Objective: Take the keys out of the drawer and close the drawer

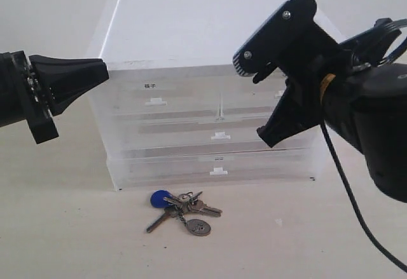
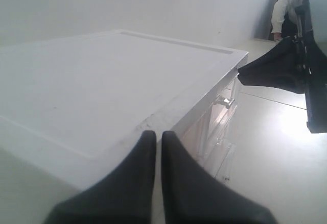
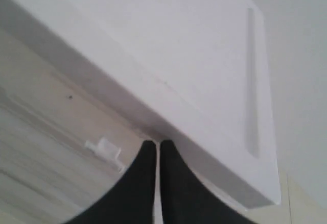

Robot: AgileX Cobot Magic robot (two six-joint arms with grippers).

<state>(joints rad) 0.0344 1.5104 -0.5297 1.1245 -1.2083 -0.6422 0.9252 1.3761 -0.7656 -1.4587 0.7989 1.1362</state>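
Note:
The keys (image 1: 181, 210), a silver bunch with a round blue tag and a coin-like disc, lie on the table in front of the translucent drawer cabinet (image 1: 203, 31). The drawer (image 1: 248, 101) is the upper right half-width one. Its white tab handle (image 3: 104, 150) and a small dark mark show in the right wrist view, and its front looks flush with the cabinet. My right gripper (image 1: 266, 136) (image 3: 156, 145) hangs just in front of it, shut and empty. At the cabinet's upper left corner, my left gripper (image 1: 105, 75) (image 2: 158, 134) is also shut, holding nothing.
The upper left half-width drawer (image 1: 155, 101) carries a label with dark characters. Two full-width drawers (image 1: 220, 136) (image 1: 218, 171) lie below, their fronts flush. The right arm's cable (image 1: 346, 183) hangs down at the right. The pale table (image 1: 76, 234) runs out in front.

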